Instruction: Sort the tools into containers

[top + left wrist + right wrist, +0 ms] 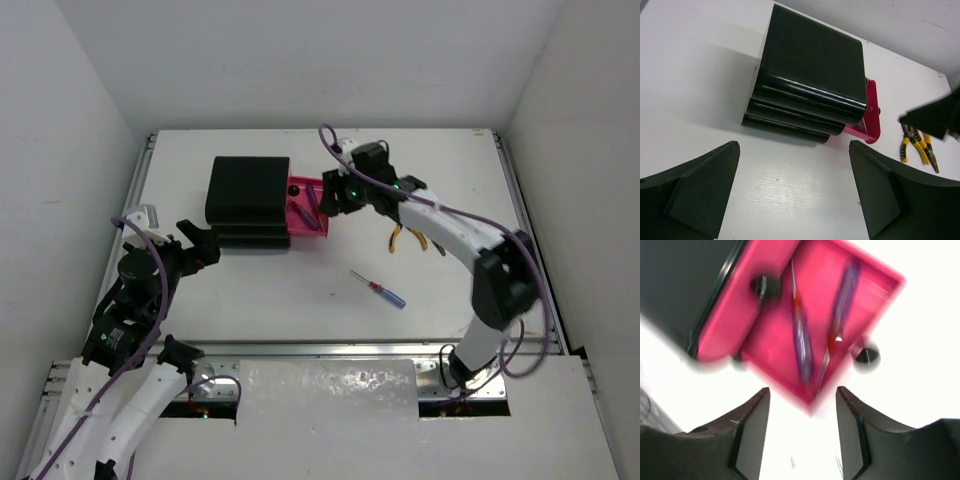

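The black chest [248,195] stands at the back left, with pink drawers [308,207] pulled out to its right. In the right wrist view the lower open drawer [765,335] holds two blue-handled screwdrivers [802,342], blurred. My right gripper [802,432] is open and empty just above that drawer's corner [335,195]. Yellow-handled pliers [410,238] lie right of the drawers. A screwdriver with a red and blue handle [381,289] lies mid-table. My left gripper [795,190] is open and empty, left of the chest [810,75]. No wrenches show.
White walls close in the table on three sides. A metal rail [330,350] runs along the near edge. The right arm [460,235] reaches across the table's right half. The pliers also show in the left wrist view [917,145].
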